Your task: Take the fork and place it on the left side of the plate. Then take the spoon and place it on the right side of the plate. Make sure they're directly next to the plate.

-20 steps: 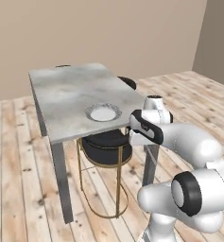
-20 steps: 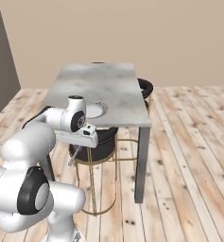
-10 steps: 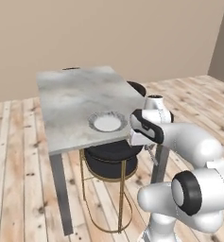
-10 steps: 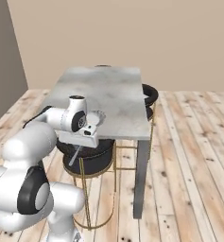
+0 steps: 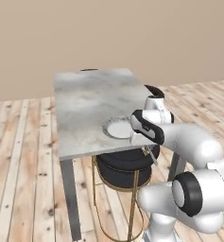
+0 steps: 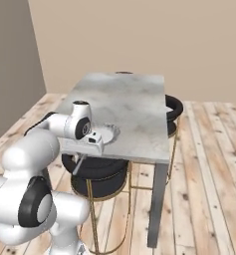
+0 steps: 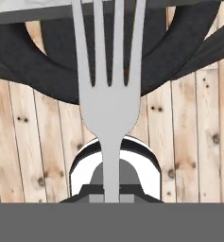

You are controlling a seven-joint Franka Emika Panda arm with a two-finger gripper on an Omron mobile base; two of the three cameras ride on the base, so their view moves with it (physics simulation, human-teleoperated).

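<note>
The silver fork (image 7: 109, 101) fills the hand view, tines pointing up toward the table's edge, its handle running down into my gripper (image 7: 111, 194), which is shut on it. In the left base view the gripper (image 5: 147, 144) hangs just off the table's near edge, with the fork (image 5: 152, 155) slanting down below it. From the right base view the fork (image 6: 78, 164) also dangles under the gripper (image 6: 87, 151). The grey-rimmed plate (image 5: 112, 133) with a white centre lies on the table by the near edge, just behind the hand; it shows as plate (image 6: 110, 132) on the other side.
The grey marble table (image 5: 87, 101) stands on dark legs over a wooden floor. A black round stool (image 5: 125, 163) with thin gold legs sits under its near edge, directly below the fork. Another black seat (image 6: 173, 107) is at the table's right side.
The whole picture has shifted in both base views, so the base has moved; the table now stands more centred and closer. The gripper still holds the fork by the plate.
</note>
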